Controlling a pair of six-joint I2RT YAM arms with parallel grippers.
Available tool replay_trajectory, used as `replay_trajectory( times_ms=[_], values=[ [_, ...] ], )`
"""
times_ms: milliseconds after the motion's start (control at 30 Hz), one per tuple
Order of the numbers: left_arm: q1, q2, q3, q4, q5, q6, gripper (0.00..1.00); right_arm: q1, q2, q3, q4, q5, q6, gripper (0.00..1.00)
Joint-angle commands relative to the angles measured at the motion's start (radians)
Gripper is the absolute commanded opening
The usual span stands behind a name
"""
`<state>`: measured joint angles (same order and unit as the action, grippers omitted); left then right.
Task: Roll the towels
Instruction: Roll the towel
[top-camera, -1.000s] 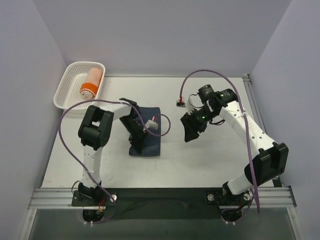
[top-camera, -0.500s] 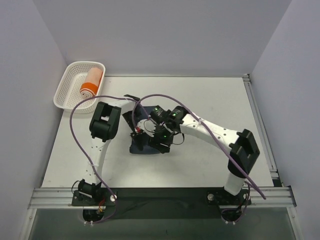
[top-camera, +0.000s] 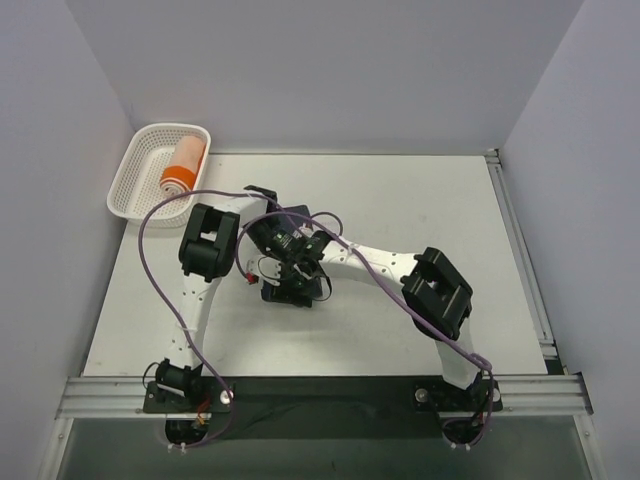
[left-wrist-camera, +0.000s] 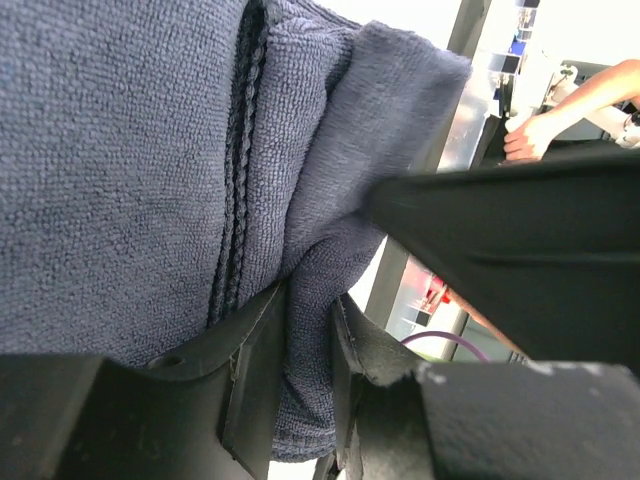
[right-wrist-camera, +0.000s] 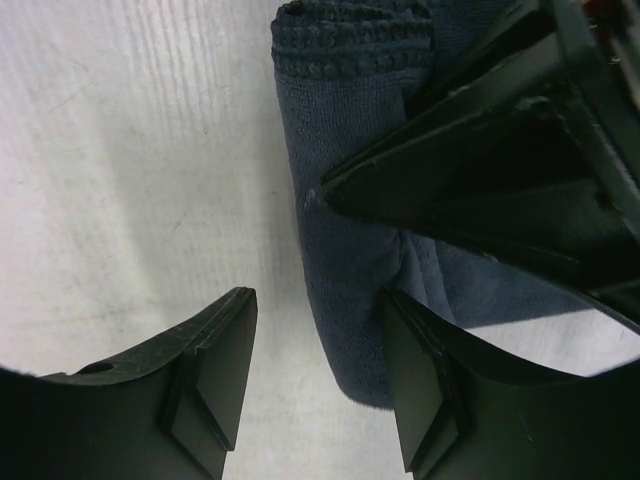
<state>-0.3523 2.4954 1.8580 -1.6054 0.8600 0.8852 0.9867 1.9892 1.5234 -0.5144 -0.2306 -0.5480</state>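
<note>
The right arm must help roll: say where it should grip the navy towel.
Grip the navy towel's thick folded edge, at the end nearest the right gripper, coming from the bare table side with jaws astride it. The left gripper pinches a fold further in, so that edge looks like the free, raised part.

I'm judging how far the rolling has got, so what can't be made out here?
Top view: the arms cover most of the navy towel; whether it is rolled is hidden.
Left wrist view: cloth pinched in the left gripper fills the left of the frame; its edges there are cut off.
Right wrist view: the left gripper's fingers block the towel's right part.
Top view: the orange towel is too small for detail.
</note>
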Motion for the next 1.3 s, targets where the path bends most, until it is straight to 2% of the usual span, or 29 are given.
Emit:
replay_trajectory(
  times_ms=[0, 167, 267, 333, 400, 567, 700, 800, 1100, 1233, 1267],
  values=[
    [0.013, 0.079, 0.036, 0.042, -0.139, 0.121, 0.35, -0.011, 0.025, -0.075, 0.065, 0.045, -0.047, 0.52],
    [0.013, 0.085, 0.041, 0.025, -0.139, 0.147, 0.35, -0.011, 0.013, -0.147, 0.165, 0.103, -0.073, 0.5],
    [0.013, 0.088, 0.038, 0.024, -0.136, 0.158, 0.35, -0.013, 0.025, -0.158, 0.157, 0.088, -0.079, 0.32],
    [0.015, 0.082, 0.032, 0.024, -0.13, 0.162, 0.37, -0.013, 0.029, -0.17, 0.151, 0.071, -0.076, 0.31],
    [0.015, 0.066, 0.023, 0.024, -0.122, 0.179, 0.38, -0.02, 0.046, -0.172, 0.139, 0.037, -0.075, 0.23],
    [0.03, 0.014, -0.025, 0.03, -0.092, 0.199, 0.59, -0.068, 0.065, -0.122, 0.01, -0.174, -0.052, 0.0],
    [0.055, -0.073, -0.042, 0.064, -0.133, 0.193, 0.67, -0.098, 0.08, -0.091, -0.082, -0.321, -0.066, 0.0],
    [0.09, -0.107, 0.005, 0.076, -0.147, 0.175, 0.71, -0.098, 0.12, -0.051, -0.185, -0.36, -0.09, 0.0],
    [0.203, -0.121, 0.211, 0.062, -0.171, 0.097, 0.73, -0.099, 0.132, -0.062, -0.194, -0.355, -0.087, 0.0],
    [0.268, -0.135, 0.325, 0.091, -0.17, 0.041, 0.73, -0.099, 0.129, -0.066, -0.199, -0.346, -0.099, 0.0],
    [0.282, -0.147, 0.392, 0.097, -0.15, 0.035, 0.73, -0.1, 0.128, -0.066, -0.199, -0.351, -0.102, 0.0]
  ],
)
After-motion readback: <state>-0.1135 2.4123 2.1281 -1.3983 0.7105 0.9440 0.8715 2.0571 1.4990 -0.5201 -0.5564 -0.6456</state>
